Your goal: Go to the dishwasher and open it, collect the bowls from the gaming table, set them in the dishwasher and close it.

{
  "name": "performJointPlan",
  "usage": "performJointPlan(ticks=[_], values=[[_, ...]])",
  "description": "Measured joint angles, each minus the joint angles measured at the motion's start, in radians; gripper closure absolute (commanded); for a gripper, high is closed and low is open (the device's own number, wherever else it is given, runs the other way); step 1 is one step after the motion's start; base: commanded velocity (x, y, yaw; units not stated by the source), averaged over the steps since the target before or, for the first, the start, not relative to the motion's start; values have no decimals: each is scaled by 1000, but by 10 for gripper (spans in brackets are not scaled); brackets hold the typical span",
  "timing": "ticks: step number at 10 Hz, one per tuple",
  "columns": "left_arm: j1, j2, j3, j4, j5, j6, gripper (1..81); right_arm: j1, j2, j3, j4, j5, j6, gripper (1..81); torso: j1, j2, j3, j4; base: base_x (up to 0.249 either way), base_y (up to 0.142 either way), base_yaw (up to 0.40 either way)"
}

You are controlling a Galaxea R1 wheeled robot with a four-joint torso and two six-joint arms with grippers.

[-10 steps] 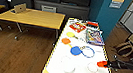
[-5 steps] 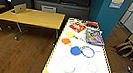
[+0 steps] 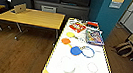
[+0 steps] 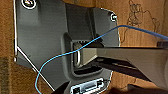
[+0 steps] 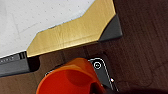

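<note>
1. The long white-topped gaming table with yellow edges (image 3: 104,58) stands right in front of the robot in the head view, so the bowls are close to reach.
2. A flat blue round disc (image 3: 75,50) sits near the middle of the table. Two pale round bowls (image 3: 69,67) lie nearer the robot, well apart from each other. They are shallow and smooth and hard to see against the white top.
3. Colourful flat books and boxes (image 3: 94,37) are bunched at the far end, away from the bowls.
4. In the right wrist view a bright orange plastic bowl (image 5: 70,80) hangs close to the camera, over the dark brown wooden floor (image 5: 142,50) just beside the table's yellow corner (image 5: 75,32). I think the right gripper is carrying it, but I cannot tell how it is pinched.
5. In the left wrist view a thin blue cable (image 4: 100,37) loops across the robot's own grey plate. I cannot tell if the left gripper is spread or pressed together.
</note>
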Motion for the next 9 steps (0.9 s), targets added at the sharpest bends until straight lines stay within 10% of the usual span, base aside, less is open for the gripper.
performJointPlan(ticks=[9], values=[[-205,-431,564,-8,-10,-51,10,-489,341,-284,-207,434,46,811,0,0,0,0,0,0,0]])
